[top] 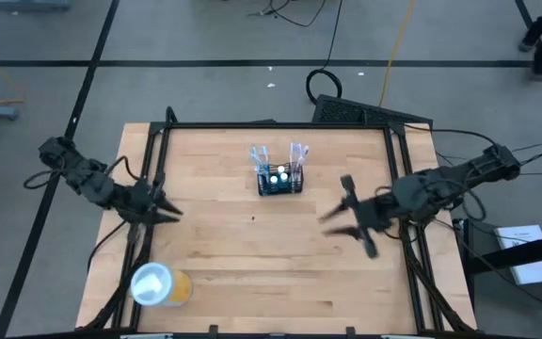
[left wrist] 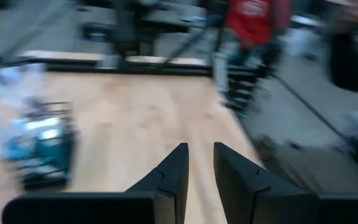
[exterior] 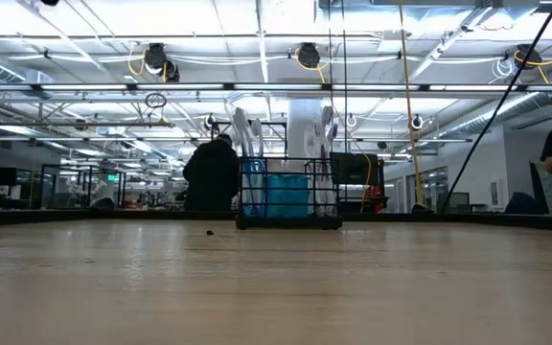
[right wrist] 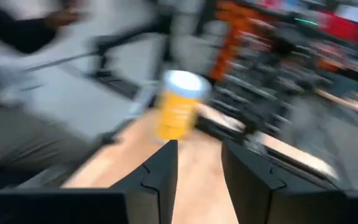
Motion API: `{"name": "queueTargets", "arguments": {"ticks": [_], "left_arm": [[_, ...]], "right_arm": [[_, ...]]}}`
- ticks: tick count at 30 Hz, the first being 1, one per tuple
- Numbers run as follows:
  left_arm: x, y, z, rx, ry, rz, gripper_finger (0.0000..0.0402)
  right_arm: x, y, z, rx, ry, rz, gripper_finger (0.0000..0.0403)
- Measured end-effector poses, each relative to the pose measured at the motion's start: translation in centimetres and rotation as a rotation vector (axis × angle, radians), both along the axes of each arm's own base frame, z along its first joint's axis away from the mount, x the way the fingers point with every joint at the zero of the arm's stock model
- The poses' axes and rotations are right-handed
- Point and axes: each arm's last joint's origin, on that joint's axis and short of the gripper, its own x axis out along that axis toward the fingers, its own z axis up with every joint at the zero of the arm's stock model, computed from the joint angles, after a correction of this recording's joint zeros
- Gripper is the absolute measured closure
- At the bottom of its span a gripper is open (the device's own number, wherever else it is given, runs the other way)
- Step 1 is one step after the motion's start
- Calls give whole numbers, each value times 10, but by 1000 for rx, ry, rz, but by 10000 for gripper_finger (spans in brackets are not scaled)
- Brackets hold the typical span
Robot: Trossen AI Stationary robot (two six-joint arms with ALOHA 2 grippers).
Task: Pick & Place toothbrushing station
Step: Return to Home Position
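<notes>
Yellow cup (top: 158, 284) sits at the table's (top: 252, 273) front-left corner; mid-table, the left gripper (top: 169, 214) hangs barely ajar and empty, the right gripper (top: 346, 221) partly open, empty too. Toothbrushing station (top: 280, 181) stands upright near the far edge, toothbrushes (top: 260, 155) in it; looks like the go-home step, so next both arms just need to tuck away clear of it; beyond, a big workshop with a person (exterior: 211, 172) standing.

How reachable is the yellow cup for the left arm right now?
Probably yes. The left pincer hangs at the table's left edge, the yellow cup stands in that side's corner, only bare wood between them. Right pincer is across the table.
</notes>
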Motion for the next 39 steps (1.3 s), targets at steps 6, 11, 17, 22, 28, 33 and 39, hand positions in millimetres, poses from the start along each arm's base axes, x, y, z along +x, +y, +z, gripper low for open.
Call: {"name": "queueTargets", "arguments": {"ticks": [6, 11, 17, 22, 28, 33, 39], "left_arm": [[-21, 4, 16, -27, -66, -190, 321], [-42, 21, 33, 4, -66, -163, 321], [-45, 22, 11, 90, -33, -191, 321], [-42, 18, -14, 118, -94, -196, 321], [-47, 26, -31, 69, -146, -80, 321], [-46, 25, -32, 92, -200, -62, 321], [-44, 26, -33, 123, -195, -13, 321]], "right_arm": [[-21, 19, 8, -110, -79, 190, 307], [-30, 19, 14, -29, -94, -142, 332], [-69, 17, 2, 14, -32, -93, 371], [-110, 11, -40, 96, -226, 5, 399], [-137, -18, -116, 261, -427, -208, 397], [-146, -30, -159, 369, -516, -230, 402], [-148, -33, -180, 496, -539, -229, 397]]}}
